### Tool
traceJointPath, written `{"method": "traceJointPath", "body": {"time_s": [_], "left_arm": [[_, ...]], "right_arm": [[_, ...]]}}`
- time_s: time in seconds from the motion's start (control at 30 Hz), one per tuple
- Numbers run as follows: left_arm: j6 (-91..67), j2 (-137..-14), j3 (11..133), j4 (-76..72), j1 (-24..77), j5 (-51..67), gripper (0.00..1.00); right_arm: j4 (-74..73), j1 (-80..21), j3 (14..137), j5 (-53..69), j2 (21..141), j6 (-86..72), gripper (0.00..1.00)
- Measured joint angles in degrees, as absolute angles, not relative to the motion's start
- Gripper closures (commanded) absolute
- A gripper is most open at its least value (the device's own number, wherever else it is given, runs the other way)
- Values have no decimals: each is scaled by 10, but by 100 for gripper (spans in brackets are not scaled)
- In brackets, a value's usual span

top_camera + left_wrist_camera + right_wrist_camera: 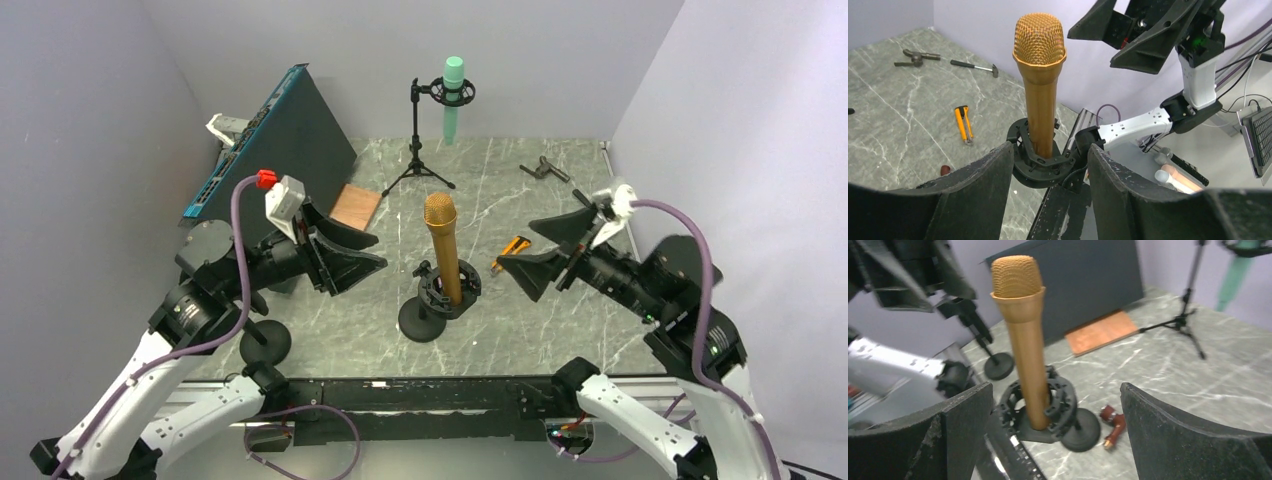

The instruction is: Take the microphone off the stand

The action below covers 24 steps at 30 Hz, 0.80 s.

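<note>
From where I stood, the gold microphone [441,245] was upright in the black ring of its short stand [426,322], which sat on the marble tabletop [560,330] near the front edge, between the 2 arms. Nothing had hold of it.

The left hand [378,252] hung just to its left with the fingers partly spread. In the left wrist view the gap looked a little wider than the microphone's barrel. The right hand [513,245] faced it from the other side, splayed as wide as it seemed to go. Both were empty and clear of the microphone.

The step in hand looked to me like the approach and the first grip. To do it well, I judged that 1 hand should close on the bare barrel between the ring and the mesh head, square to it and not on the mesh. The other should pin the ring or the round base. The stand looked light, and I would have expected it to lift along with the microphone if left free.

The pull then wanted to go straight up along the barrel. A sideways tug could tip the stand or jam the barrel in the ring. The orange knife [512,247] lay close under the right hand, so a low sweep there risked knocking it.
</note>
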<state>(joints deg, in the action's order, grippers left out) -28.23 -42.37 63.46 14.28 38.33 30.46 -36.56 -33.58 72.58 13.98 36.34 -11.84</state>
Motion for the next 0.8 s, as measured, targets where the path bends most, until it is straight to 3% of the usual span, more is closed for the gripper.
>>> {"method": "traceJointPath", "body": {"time_s": [0.23,0.37,0.53,0.8], "left_arm": [[-283,-443,601,122,413,286,39],[-283,-447,583,119,418,282,39],[-283,-447,575,116,421,280,39],[-288,-452,559,103,424,279,39]], "right_arm": [[-356,-337,746,290,473,-140,0],[-323,-338,711,337,478,-174,0],[-288,-354,698,352,489,-202,0],[-276,-422,697,316,517,-204,11]]}}
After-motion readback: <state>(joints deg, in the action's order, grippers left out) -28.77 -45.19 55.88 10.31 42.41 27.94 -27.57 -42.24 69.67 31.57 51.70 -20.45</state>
